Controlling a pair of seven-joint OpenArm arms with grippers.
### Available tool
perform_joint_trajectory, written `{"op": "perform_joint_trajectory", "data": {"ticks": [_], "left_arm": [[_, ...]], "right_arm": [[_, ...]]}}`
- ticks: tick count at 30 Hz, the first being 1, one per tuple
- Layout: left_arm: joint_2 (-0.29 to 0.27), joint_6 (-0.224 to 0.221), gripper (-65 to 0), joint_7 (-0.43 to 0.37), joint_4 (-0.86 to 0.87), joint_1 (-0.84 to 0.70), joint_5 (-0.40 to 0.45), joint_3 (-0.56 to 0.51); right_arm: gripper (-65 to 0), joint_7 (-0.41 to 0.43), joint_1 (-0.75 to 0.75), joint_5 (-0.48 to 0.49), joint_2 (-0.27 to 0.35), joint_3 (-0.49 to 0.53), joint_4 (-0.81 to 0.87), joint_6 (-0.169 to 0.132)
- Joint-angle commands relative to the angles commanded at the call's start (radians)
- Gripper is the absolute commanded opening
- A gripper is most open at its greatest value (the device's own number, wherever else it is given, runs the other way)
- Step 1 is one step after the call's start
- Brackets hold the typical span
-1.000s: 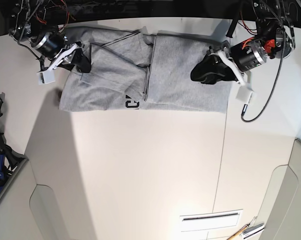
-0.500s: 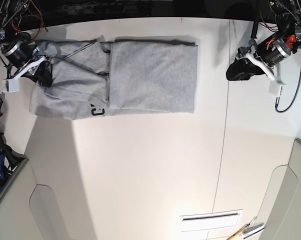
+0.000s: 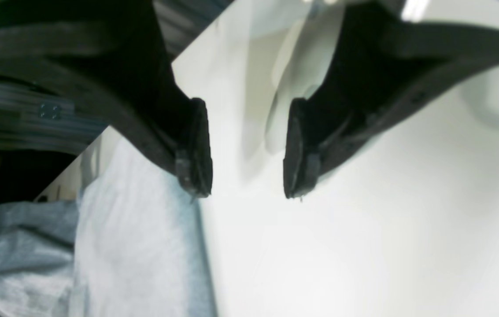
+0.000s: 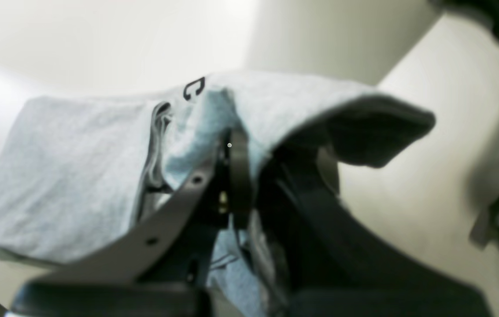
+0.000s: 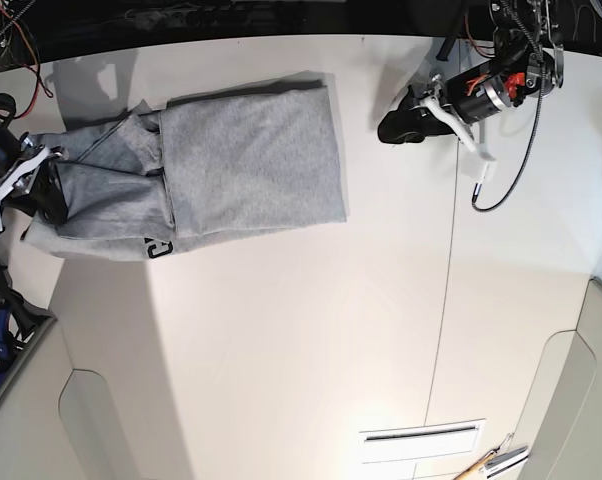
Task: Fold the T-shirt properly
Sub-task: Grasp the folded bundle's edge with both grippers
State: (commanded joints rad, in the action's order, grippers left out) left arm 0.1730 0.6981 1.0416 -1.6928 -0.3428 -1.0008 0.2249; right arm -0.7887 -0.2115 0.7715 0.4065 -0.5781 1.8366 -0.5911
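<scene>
Currently, the right claw (image 4: 251, 176) grips the grey T-shirt (image 5: 256, 165)'s 1 end.

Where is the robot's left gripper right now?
In the base view, the left gripper is at the upper right, over the white table, just right of the folded T-shirt.

In the base view, the T-shirt (image 5: 256, 165) lies on the bench (image 5: 301, 340), toward the far edge and left of the middle. The right fingers (image 5: 49, 200) are at its left end, with cloth between them. The left fingers (image 5: 401, 125) are to its right, apart from it. Below its left end, at the view's left edge, is a stretch of machinery (image 5: 1, 325). Well below it and to its right are a slotted panel (image 5: 421, 440) and, beside that, a thin stick (image 5: 475, 467).
</scene>
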Motion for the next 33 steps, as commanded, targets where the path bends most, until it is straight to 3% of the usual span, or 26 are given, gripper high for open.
{"op": "perform_joint_trajectory", "data": {"ticks": [6, 12, 16, 21, 26, 27, 30, 33], "left_arm": [[-0.077, 0.000, -34.5, -0.035, 0.001, 0.027, 0.103, -0.061], [-0.079, 0.000, -34.5, -0.051, 0.002, 0.027, 0.109, -0.108], [-0.079, 0.000, -34.5, -0.051, 0.002, 0.027, 0.109, -0.108], [-0.079, 0.000, -34.5, -0.051, 0.002, 0.027, 0.108, -0.108], [-0.078, 0.000, -34.5, -0.050, 0.002, 0.027, 0.100, -0.108], [-0.078, 0.000, -34.5, -0.050, 0.002, 0.026, 0.099, -0.108], [-0.072, 0.000, -34.5, -0.039, 0.002, 0.027, 0.071, -0.106], [-0.072, 0.000, -34.5, 0.005, 0.002, 0.027, 0.006, -0.076]], "right_arm": [[-65.0, -0.016, -0.002, 0.010, 0.000, 0.057, 0.165, 0.000], [-65.0, -0.013, -0.002, -0.051, 0.000, 0.267, 0.259, 0.000], [-65.0, 0.007, 0.000, -0.141, -0.012, 0.443, 0.262, 0.000], [-65.0, 0.026, 0.005, -0.298, -0.071, 0.671, 0.233, 0.001], [-65.0, 0.041, 0.056, -0.399, -0.129, 0.823, 0.162, 0.005], [-60.4, 0.049, 0.069, -0.399, -0.140, 0.843, 0.131, 0.006], [-37.7, 0.076, 0.104, -0.397, -0.172, 0.887, 0.042, 0.012], [-34.6, 0.075, 0.120, -0.397, -0.209, 0.906, 0.011, 0.012]]}}
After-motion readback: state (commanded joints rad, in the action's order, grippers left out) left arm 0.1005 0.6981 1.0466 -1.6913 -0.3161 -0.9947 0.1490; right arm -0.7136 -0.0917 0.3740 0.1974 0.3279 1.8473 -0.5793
